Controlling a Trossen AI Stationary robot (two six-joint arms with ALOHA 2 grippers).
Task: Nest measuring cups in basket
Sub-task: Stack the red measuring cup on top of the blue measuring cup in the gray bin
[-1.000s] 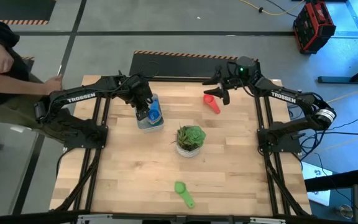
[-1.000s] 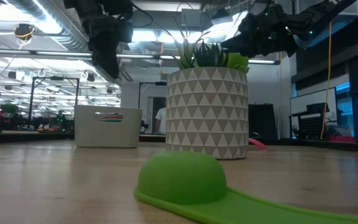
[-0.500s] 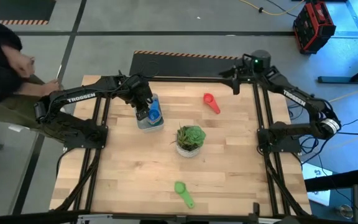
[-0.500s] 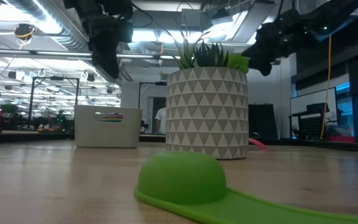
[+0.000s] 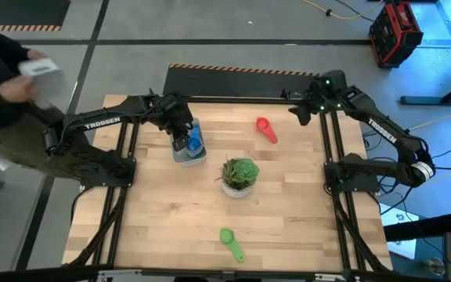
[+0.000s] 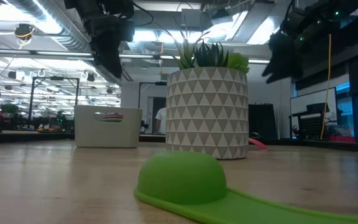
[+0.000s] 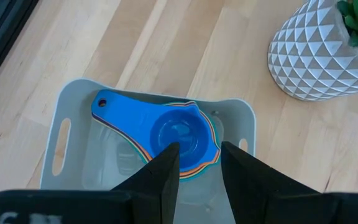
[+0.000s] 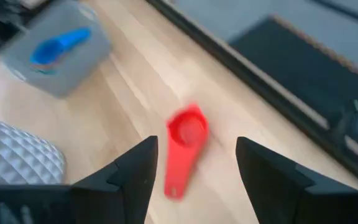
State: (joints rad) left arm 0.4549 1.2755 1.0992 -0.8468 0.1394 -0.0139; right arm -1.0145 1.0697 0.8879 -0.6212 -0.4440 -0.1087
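Note:
The grey-white basket [image 5: 186, 159] stands on the table at the far left. In it lies a nested stack of measuring cups with the blue cup [image 7: 179, 130] on top. My left gripper [image 7: 197, 168] hangs open just above that stack, touching nothing. A red cup [image 5: 266, 129] lies bowl-up on the wood at the far right. A green cup [image 5: 230, 244] lies bowl-down near the front edge. My right gripper [image 5: 297, 112] hovers open above the table's far right corner, slanting down toward the red cup [image 8: 184, 144], well clear of it.
A white patterned pot with a green plant [image 5: 239, 176] stands mid-table between the basket and the two loose cups. A person [image 5: 6, 70] moves beyond the table's left side, holding something white. Bare wood lies in front of the basket and along the right side.
My right gripper has drawn back from beside the red cup toward the table's far right corner, tipping from a shallow slant to a steeper downward one and rolling. The red cup has stayed where it lay. The person at the left has raised a hand.

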